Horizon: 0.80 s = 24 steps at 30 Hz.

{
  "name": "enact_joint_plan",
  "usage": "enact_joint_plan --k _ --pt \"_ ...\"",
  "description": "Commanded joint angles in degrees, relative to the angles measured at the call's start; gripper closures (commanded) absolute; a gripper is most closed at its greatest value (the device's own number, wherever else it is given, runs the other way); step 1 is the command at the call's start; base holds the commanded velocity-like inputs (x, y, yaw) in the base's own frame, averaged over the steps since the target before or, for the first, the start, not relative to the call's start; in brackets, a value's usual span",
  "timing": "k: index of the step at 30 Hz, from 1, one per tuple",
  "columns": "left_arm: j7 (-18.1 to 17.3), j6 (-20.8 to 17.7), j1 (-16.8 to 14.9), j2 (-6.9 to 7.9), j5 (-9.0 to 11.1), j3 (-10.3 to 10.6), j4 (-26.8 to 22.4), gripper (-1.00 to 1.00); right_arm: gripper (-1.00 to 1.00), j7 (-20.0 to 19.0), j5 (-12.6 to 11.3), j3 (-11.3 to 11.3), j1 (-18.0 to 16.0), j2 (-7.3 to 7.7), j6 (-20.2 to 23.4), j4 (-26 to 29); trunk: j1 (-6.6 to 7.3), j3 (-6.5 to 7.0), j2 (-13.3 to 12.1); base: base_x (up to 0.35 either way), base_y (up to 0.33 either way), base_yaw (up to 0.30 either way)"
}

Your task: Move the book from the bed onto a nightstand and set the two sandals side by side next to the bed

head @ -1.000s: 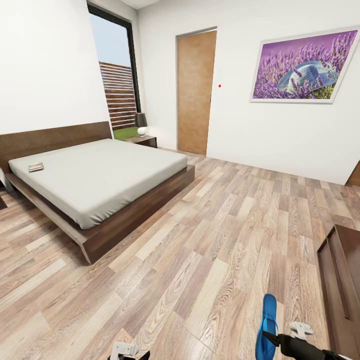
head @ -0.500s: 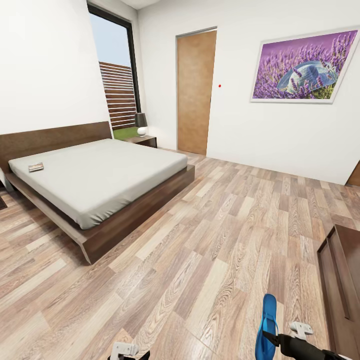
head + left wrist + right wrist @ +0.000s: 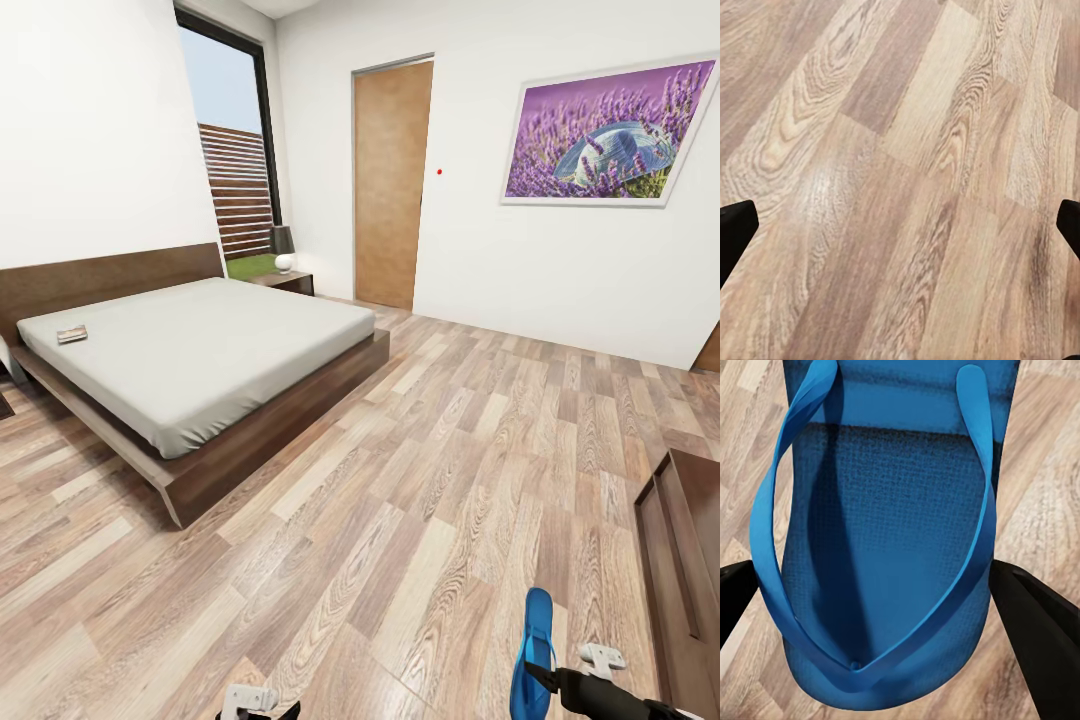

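The bed (image 3: 200, 365) stands at the left of the head view, with the book (image 3: 72, 334) lying on the mattress near the headboard. Beyond the bed's far corner a nightstand (image 3: 288, 282) carries a small lamp. My right gripper (image 3: 540, 678) is low at the bottom right, shut on a blue sandal (image 3: 534, 640) held above the floor. In the right wrist view the sandal (image 3: 889, 532) spans the space between the two black fingers (image 3: 1039, 619), straps up. My left gripper (image 3: 900, 229) is open over bare planks, and its white body (image 3: 250, 700) shows at the bottom edge.
A long dark cabinet (image 3: 685, 575) stands close on the right. A brown door (image 3: 392, 185) and a lavender picture (image 3: 600, 135) are on the far wall, and a tall window (image 3: 235, 160) is behind the nightstand. Wood-plank floor (image 3: 420, 480) stretches between me and the bed.
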State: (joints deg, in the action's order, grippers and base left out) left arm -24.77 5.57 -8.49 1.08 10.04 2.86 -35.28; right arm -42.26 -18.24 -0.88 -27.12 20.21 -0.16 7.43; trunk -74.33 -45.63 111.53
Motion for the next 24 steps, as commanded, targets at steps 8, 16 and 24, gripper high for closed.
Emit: enact_joint_plan --k 8,16,24 --pt "-0.01 0.15 -0.03 -0.88 0.44 0.30 0.93 -1.00 1.00 -0.19 0.04 -0.08 -0.04 -3.50 -0.85 -3.84 0.01 -0.05 0.02 0.000 0.000 0.000" --pt "-0.02 0.15 -0.03 -0.96 0.50 0.30 1.19 -1.00 1.00 -0.19 -0.03 -0.09 -0.04 -3.86 -0.92 -4.75 0.01 -0.05 0.02 0.204 0.000 0.000" --pt "-0.02 0.07 -0.03 -1.00 0.50 0.30 1.27 -1.00 1.00 -0.19 -0.04 -0.09 -0.04 -3.87 -0.91 -4.96 0.01 -0.05 0.02 0.321 0.000 0.000"
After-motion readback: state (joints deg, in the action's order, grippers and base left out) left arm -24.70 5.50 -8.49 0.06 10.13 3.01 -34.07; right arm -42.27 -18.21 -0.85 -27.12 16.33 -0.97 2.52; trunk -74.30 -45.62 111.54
